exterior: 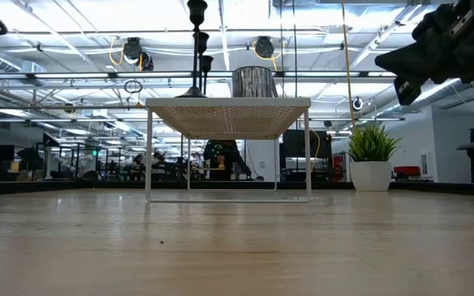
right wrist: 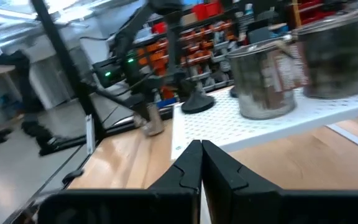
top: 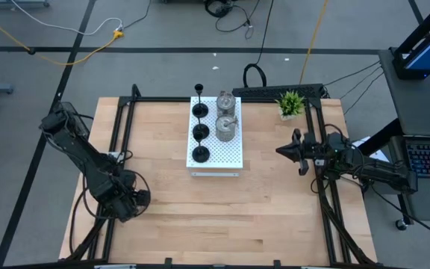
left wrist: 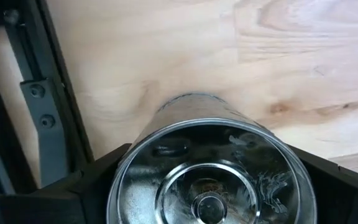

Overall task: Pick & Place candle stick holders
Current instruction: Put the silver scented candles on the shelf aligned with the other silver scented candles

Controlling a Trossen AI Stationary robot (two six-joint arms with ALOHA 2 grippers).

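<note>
On the wooden worktop (top: 260,217) a white board (top: 230,153) with many small holes stands near the middle, toward 12 o'clock. On it three black candle holders (top: 199,131) stand in a line along its 9 o'clock side. Two silver candle holders (top: 225,117) stand beside them on the 3 o'clock side.

The left gripper (top: 129,203) is at about 8 o'clock on the worktop, near the black frame rail (left wrist: 42,118). Its fingers (left wrist: 89,186) pinch a third silver candle holder (left wrist: 213,168) from both sides.

The right gripper (top: 286,150) hangs above the worktop at about 3 o'clock and points to the board. Its fingers (right wrist: 188,165) are pressed together and hold nothing. A small green plant (top: 290,104) stands at about 1 o'clock.
</note>
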